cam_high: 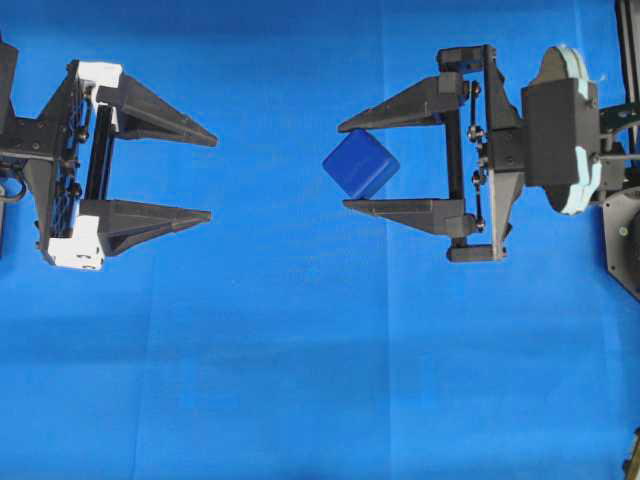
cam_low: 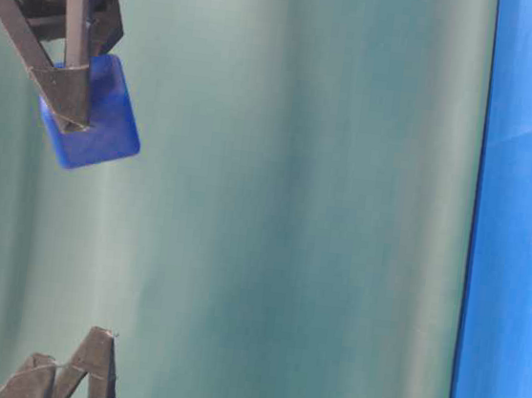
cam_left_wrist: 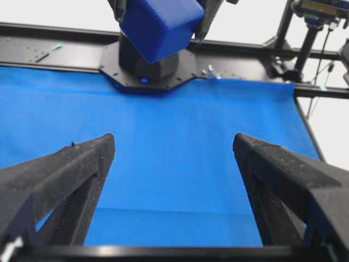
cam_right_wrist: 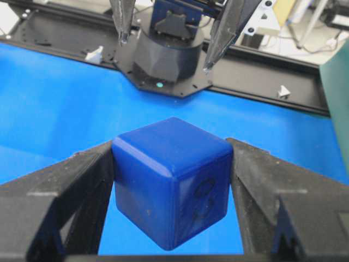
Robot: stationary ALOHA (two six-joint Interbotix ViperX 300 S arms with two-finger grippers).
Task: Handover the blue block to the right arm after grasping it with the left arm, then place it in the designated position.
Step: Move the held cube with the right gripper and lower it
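Note:
The blue block (cam_high: 360, 164) hangs above the blue cloth, tilted, and my right gripper (cam_high: 343, 167) is shut on it, one black finger against each of two opposite edges. In the right wrist view the blue block (cam_right_wrist: 172, 185) fills the gap between both fingers. The table-level view shows the blue block (cam_low: 97, 122) held high at the upper left. My left gripper (cam_high: 212, 177) stands open and empty well to the block's left, tips pointing at it. From the left wrist, the blue block (cam_left_wrist: 161, 24) floats ahead, beyond the wide-open left gripper (cam_left_wrist: 174, 144).
Blue cloth (cam_high: 300, 380) covers the table. The right arm's black base (cam_left_wrist: 144, 65) and a black frame rail (cam_left_wrist: 54, 52) lie at the cloth's far edge. A green backdrop (cam_low: 293, 212) fills the table-level view.

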